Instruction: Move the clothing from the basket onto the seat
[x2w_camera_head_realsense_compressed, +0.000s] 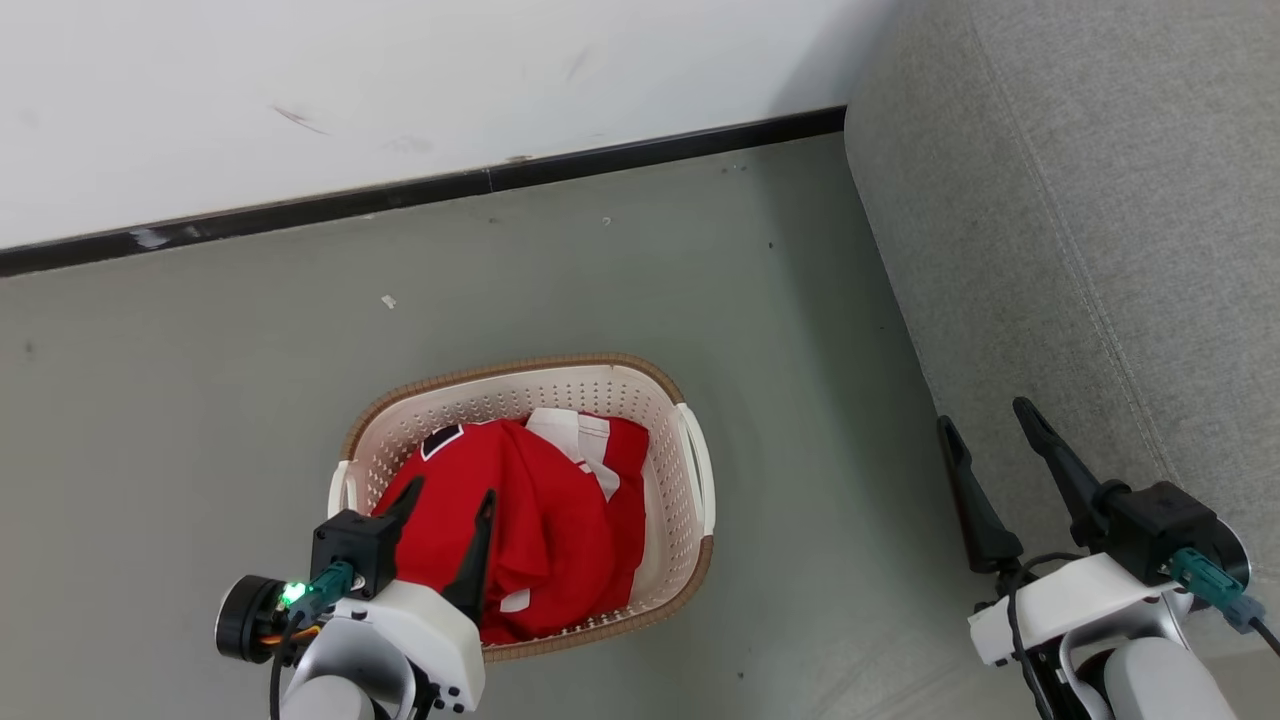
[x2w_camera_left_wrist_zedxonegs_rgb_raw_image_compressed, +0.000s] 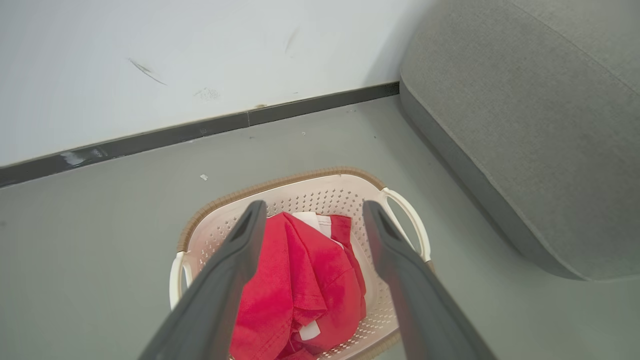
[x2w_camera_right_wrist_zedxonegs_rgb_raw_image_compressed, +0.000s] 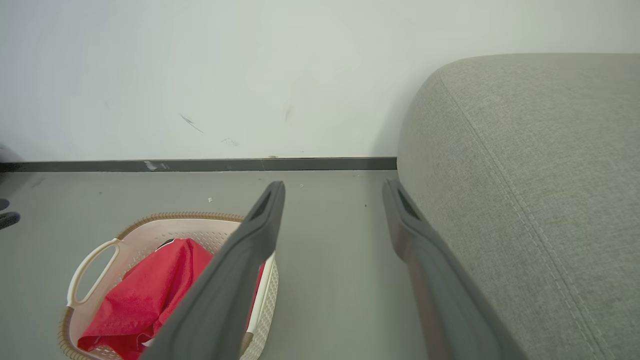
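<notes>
Clothing (x2w_camera_head_realsense_compressed: 550, 510) is mostly red, piled in the basket (x2w_camera_head_realsense_compressed: 662, 470) just below the left jaws, which are spread wide and empty. Right jaws also wide, holding nothing, just beside the seat (x2w_camera_head_realsense_compressed: 1100, 250). Dark white-edged mark on the fabric, can't read it.

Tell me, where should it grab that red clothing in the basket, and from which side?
Probably the raised fold down the middle of the red clothing, pinched from straight above: the cloth bunches into a ridge there, and the basket walls block any sideways approach.
</notes>
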